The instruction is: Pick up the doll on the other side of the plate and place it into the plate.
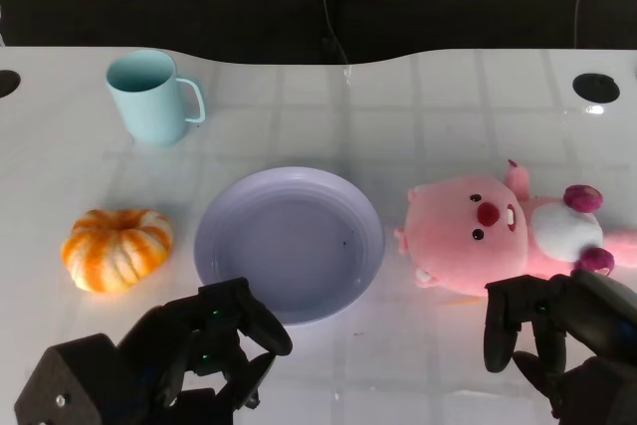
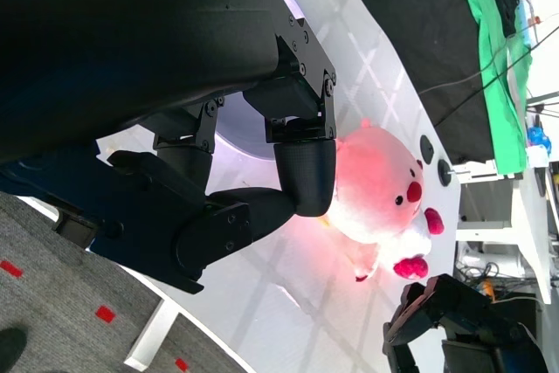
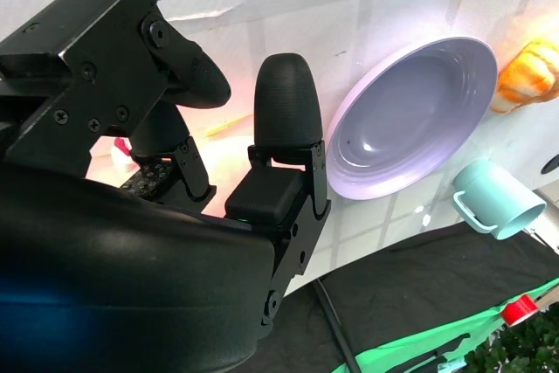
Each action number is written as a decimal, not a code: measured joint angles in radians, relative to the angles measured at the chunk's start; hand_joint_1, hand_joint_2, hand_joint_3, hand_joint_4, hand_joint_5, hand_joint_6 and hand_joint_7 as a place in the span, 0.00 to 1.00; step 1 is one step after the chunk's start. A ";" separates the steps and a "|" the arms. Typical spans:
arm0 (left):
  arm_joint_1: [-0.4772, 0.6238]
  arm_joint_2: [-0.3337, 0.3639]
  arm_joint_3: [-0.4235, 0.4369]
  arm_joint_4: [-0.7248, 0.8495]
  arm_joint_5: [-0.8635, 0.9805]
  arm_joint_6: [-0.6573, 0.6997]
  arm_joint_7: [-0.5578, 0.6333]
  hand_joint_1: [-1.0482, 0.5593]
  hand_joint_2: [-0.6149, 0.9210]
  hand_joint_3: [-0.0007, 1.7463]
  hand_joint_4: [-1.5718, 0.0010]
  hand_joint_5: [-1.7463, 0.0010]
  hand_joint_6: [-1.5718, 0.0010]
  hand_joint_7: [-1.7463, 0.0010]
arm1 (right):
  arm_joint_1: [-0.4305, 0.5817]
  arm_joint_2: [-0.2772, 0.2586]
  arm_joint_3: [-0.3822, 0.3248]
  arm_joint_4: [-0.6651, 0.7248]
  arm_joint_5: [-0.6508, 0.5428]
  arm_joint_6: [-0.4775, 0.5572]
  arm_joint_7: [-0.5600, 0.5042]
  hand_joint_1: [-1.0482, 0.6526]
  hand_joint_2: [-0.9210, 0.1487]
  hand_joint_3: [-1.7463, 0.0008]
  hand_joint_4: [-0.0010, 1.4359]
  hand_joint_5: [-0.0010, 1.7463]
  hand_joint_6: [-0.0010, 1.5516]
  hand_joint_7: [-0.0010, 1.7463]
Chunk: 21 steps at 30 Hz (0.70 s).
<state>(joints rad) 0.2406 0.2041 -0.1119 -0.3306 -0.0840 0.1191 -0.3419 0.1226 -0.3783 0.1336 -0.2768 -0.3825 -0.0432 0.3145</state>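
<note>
Pumpkin and cup, one each, lie left; one plate centre; one pink doll right, partly hidden by the right hand. Left hand and right hand hold nothing, fingers loosely curled apart.

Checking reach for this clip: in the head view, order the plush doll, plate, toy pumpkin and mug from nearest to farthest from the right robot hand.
1. Pink plush doll, just beyond the right robot hand.
2. Lavender plate, table centre.
3. Orange toy pumpkin, far left.
4. Light blue mug, far back left.
</note>
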 measured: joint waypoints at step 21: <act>-0.009 0.000 0.002 0.001 0.000 -0.003 0.000 0.50 0.86 0.50 0.61 0.00 0.60 0.19 | -0.003 0.000 0.000 0.000 0.001 0.008 0.001 0.64 0.49 0.29 0.57 1.00 0.52 0.77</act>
<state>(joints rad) 0.2312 0.2041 -0.1097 -0.3292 -0.0841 0.1161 -0.3419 0.1191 -0.3783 0.1340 -0.2769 -0.3817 -0.0349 0.3155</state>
